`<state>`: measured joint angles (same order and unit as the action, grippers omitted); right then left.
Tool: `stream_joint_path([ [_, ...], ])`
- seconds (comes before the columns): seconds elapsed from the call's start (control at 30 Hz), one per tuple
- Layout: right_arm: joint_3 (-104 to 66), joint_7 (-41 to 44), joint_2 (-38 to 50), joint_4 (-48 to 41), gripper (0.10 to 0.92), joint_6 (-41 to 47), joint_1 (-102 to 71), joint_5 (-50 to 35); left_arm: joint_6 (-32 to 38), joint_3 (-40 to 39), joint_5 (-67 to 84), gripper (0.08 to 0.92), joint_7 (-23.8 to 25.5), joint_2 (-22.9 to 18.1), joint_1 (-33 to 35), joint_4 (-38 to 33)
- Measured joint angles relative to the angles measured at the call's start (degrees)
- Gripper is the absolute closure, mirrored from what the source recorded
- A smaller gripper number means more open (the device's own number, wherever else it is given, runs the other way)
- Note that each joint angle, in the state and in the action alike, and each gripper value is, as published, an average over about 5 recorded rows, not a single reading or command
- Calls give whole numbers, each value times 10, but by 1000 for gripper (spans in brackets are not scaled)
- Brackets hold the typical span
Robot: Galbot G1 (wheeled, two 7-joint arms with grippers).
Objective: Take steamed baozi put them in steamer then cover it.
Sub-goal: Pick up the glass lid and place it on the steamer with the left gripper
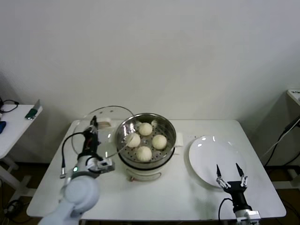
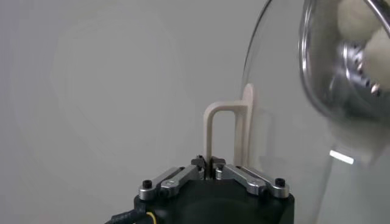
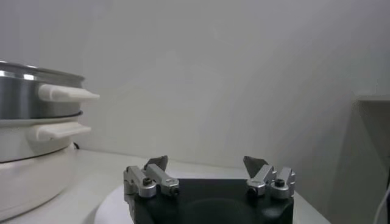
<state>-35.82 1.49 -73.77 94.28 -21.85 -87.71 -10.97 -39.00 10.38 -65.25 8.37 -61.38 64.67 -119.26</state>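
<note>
Plate [image 1: 212, 160] beside steamer [image 1: 146, 149], seemingly under right gripper [image 1: 230, 176].

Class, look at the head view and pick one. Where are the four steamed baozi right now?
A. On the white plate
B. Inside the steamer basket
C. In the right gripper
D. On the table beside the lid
B. All four steamed baozi lie on the perforated floor of the steamer, while the white plate is bare and the right gripper is open, holding nothing.
</note>
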Motion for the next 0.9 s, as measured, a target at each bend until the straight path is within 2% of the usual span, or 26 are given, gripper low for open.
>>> stream_joint_path([
  [0.2,5,-6,-5,-7,203,4,11,7,-25,-67,-46,858,26,-39,-43,13],
  [0.47,4,-9,-5,-13,203,5,17,9,-32,-129,-88,858,38,-96,-85,57],
  [0.9,-7,-14,-4,-16,203,-2,18,8,-32,-162,-135,858,37,-166,-103,137],
])
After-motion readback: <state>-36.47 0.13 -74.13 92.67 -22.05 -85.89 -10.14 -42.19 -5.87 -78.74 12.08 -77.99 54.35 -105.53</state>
